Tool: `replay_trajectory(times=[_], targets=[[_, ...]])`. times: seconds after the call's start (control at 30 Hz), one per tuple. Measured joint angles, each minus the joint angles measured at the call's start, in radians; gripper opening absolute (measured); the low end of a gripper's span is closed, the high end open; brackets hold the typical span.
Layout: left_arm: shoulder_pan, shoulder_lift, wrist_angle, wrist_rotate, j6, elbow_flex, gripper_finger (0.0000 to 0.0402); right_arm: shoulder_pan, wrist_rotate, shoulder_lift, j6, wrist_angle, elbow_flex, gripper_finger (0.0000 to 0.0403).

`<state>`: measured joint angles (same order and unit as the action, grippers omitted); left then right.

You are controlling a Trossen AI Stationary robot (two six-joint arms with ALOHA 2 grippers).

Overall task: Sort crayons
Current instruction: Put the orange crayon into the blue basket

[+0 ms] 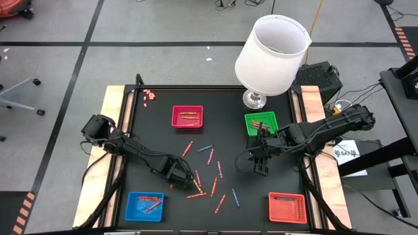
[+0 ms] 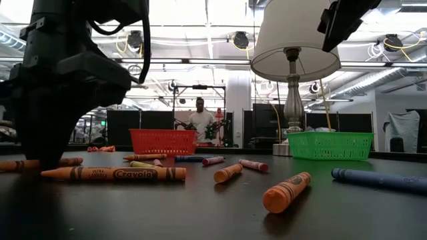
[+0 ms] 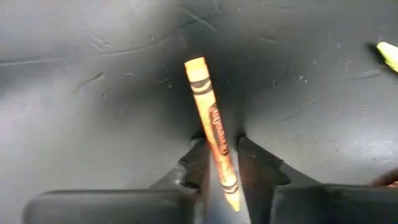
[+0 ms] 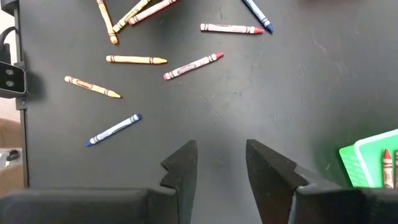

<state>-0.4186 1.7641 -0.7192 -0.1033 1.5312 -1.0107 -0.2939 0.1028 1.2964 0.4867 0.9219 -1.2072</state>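
Pinched between the left tool's [image 3: 221, 177] narrow fingers lies an orange crayon [image 3: 211, 127].

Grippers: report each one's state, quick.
Left gripper: fingers closing around an orange crayon on the table.
Right gripper: fingers apart, holding nothing.

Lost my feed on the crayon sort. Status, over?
Left gripper down on the mat, fingers closing around an orange crayon. Right gripper open, empty, hovering near the green tray. Loose crayons close by; nothing blocking.
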Motion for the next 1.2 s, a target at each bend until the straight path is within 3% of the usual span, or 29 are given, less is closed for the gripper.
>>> replay_trajectory(times=[0.23, 0.5, 0.8, 1.2], targets=[[0.000, 0.002, 0.005, 0.018, -0.010, -0.008, 0.0008, 0.000, 0.000, 0.000, -0.002, -0.010, 0.000, 0.0121], [0.002, -0.012, 0.004, 0.030, -0.027, -0.037, 0.0008, 0.000, 0.000, 0.000, -0.005, -0.012, 0.000, 0.0121], [0.005, -0.135, 0.006, 0.082, -0.029, -0.102, 0.0008, 0.000, 0.003, 0.000, -0.013, -0.021, -0.002, 0.0121], [0.004, -0.312, 0.029, 0.170, -0.312, -0.193, 0.0008, 0.000, 0.031, 0.000, -0.029, -0.043, -0.002, 0.0121]])
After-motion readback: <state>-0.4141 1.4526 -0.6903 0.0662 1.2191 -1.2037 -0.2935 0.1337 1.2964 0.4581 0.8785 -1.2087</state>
